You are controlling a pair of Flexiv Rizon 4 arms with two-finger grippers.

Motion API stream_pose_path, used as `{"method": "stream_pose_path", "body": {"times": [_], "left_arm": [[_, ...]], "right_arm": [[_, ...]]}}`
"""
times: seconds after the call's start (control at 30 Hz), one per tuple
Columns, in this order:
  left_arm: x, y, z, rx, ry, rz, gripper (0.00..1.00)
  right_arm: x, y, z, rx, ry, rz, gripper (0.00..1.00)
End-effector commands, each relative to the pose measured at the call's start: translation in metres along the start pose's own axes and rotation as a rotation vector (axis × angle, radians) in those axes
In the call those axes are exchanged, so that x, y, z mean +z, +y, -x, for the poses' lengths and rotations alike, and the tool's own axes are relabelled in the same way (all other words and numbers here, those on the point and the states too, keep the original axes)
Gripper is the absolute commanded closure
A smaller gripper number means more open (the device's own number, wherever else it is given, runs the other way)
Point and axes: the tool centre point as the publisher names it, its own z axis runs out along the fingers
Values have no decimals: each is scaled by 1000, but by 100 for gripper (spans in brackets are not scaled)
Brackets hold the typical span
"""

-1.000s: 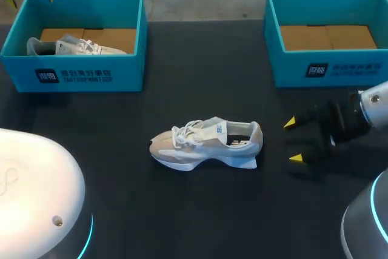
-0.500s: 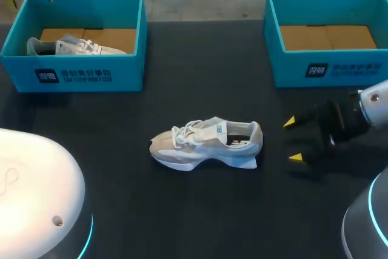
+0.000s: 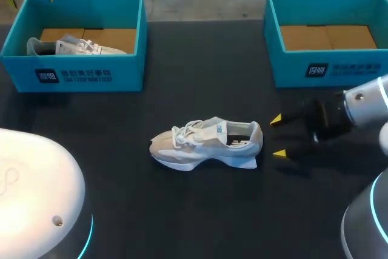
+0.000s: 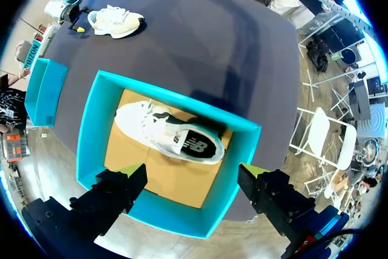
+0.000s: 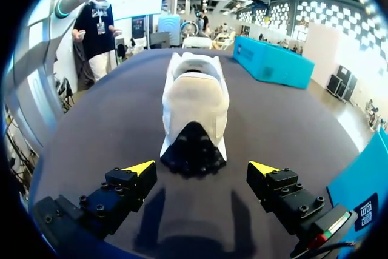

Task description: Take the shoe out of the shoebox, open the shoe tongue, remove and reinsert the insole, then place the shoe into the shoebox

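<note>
Teal shoeboxes [image 3: 73, 76], two, white shoes [image 3: 200, 145], two

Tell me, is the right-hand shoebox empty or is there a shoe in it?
Empty: the right shoebox shows only bare cardboard inside from above, no shoe.

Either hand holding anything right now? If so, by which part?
Nothing is held. The right hand is open just behind the heel of the shoe on the table, not touching it. The left hand is open above the left shoebox.
</note>
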Motion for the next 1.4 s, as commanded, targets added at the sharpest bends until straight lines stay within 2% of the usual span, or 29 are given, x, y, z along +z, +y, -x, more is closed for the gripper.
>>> {"method": "stream_pose_path", "body": {"times": [0.03, 0.6, 1.4], "left_arm": [[-1, 0, -1, 1, 2, 0, 0], [-1, 0, -1, 1, 2, 0, 0], [-1, 0, -1, 1, 2, 0, 0]], "right_arm": [[11, 6, 3, 11, 5, -10, 0], [33, 26, -12, 35, -2, -13, 0], [69, 26, -6, 37, 25, 23, 0]]}}
